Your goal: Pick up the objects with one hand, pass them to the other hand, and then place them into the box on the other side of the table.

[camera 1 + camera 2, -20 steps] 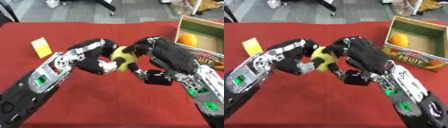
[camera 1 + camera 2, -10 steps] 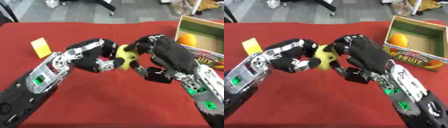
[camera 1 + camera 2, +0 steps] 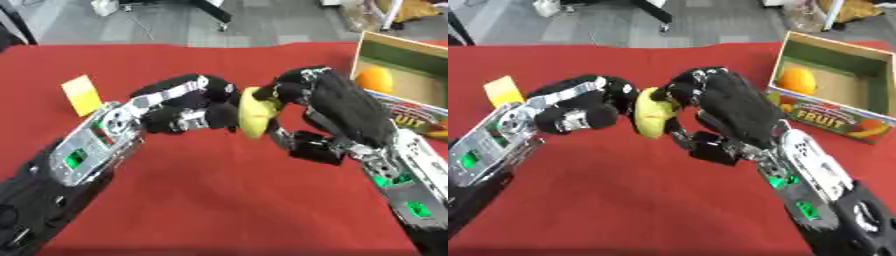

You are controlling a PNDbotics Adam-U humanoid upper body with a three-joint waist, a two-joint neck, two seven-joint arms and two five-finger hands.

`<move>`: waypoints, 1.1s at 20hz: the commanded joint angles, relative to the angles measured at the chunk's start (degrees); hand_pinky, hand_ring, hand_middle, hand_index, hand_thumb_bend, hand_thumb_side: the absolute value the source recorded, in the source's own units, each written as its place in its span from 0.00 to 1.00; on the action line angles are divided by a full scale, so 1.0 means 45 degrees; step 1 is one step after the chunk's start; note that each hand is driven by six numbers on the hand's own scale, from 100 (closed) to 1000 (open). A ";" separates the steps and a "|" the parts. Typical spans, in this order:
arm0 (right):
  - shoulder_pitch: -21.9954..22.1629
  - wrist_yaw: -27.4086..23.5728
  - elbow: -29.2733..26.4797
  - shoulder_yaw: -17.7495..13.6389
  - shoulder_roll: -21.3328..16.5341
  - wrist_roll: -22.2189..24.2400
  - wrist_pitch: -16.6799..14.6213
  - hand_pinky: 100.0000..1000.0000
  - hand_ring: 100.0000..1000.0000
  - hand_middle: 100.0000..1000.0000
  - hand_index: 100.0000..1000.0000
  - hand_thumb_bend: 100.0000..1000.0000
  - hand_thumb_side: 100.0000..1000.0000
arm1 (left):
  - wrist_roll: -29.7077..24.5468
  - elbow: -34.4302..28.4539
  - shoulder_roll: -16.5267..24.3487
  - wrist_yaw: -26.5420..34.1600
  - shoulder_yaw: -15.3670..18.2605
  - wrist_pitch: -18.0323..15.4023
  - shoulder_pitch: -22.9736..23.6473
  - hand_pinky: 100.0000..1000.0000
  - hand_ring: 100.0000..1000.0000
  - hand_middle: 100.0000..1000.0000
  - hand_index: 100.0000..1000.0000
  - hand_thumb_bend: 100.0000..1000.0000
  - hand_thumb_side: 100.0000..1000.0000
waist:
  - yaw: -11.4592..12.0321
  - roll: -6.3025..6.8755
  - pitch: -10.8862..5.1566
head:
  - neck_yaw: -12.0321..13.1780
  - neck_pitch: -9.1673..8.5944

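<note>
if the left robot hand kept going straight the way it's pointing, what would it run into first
The left robot hand points toward the robot's right, so it would meet the yellow fruit first, which the right robot hand grips. The box lies further on, though depth is unclear.

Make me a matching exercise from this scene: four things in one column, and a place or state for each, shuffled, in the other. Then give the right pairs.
Things:
1. yellow fruit
2. orange
3. yellow block
4. box

Places or states:
A. lying on the red cloth at the robot's left
B. held in the air between the left hand and the right hand
C. standing open at the table's right side
D. resting inside the box

Pairs: 1-B, 2-D, 3-A, 4-C
</note>
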 commanded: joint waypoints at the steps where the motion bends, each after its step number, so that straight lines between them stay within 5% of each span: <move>1: -0.0026 0.0048 0.0028 -0.0204 -0.0340 -0.0316 0.0082 0.35 0.40 0.33 0.21 0.00 0.00 | 0.0223 -0.0504 0.0306 0.0115 0.0675 -0.0278 -0.0087 0.60 0.65 0.63 0.73 0.71 0.86 | 0.0019 -0.0077 -0.0051 | -0.0041 0.0070; 13: 0.0280 -0.1514 -0.0463 -0.1016 -0.1445 -0.0766 0.1347 0.33 0.40 0.33 0.18 0.00 0.00 | 0.1864 0.0273 0.1319 -0.1069 0.2685 -0.0792 0.1267 0.59 0.64 0.62 0.72 0.63 0.87 | 0.0040 -0.0122 -0.0009 | -0.0091 0.0070; 22: 0.0695 -0.3317 0.0873 -0.3038 -0.3817 -0.1934 0.3142 0.33 0.42 0.33 0.16 0.00 0.00 | 0.3356 0.0517 0.1439 -0.1095 0.3938 -0.1273 0.2742 0.59 0.63 0.61 0.70 0.61 0.84 | 0.0175 -0.0152 0.0046 | -0.0398 0.0070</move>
